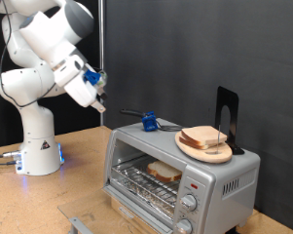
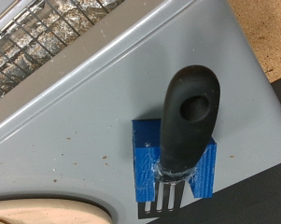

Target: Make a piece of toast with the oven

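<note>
The oven (image 1: 229,180) stands at the exterior view's lower right with its glass door (image 1: 136,203) folded down open. One piece of toast (image 1: 164,172) lies on the wire rack inside. More bread (image 1: 204,137) lies on a round wooden plate (image 1: 220,156) on the oven's roof. My gripper (image 1: 100,96) hangs in the air up and to the exterior view's left of the oven, touching nothing and holding nothing that shows. Its fingers do not show in the wrist view, which looks down on the oven roof (image 2: 84,121) and the rack (image 2: 47,37).
A black-handled tool (image 1: 146,119) in a blue holder (image 2: 177,173) lies on the oven roof beside the plate; its handle (image 2: 189,107) shows in the wrist view. A black upright stand (image 1: 227,117) is behind the plate. Knobs (image 1: 189,203) run down the oven's front. The oven door's metal handle is over the wooden table.
</note>
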### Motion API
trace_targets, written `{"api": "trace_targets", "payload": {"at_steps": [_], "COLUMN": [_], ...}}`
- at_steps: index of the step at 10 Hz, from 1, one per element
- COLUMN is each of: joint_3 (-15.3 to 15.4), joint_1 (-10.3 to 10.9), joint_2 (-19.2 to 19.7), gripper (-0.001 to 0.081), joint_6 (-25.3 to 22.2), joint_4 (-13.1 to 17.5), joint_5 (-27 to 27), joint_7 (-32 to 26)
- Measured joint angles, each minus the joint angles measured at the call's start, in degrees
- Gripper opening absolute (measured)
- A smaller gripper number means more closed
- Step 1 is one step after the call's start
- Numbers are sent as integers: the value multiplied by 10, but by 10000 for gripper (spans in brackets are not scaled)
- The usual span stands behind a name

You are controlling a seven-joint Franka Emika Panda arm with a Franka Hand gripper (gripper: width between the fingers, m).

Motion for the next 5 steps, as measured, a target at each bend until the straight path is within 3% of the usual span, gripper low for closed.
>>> {"api": "trace_targets", "payload": {"at_steps": [1,5], "joint_3": [3,-17], "joint_1": [0,-13], "joint_2": [2,16], "gripper": [809,809], "joint_6": [1,-27], "joint_4": [2,6], "joint_5": [1,86], "joint_7": [1,181]}}
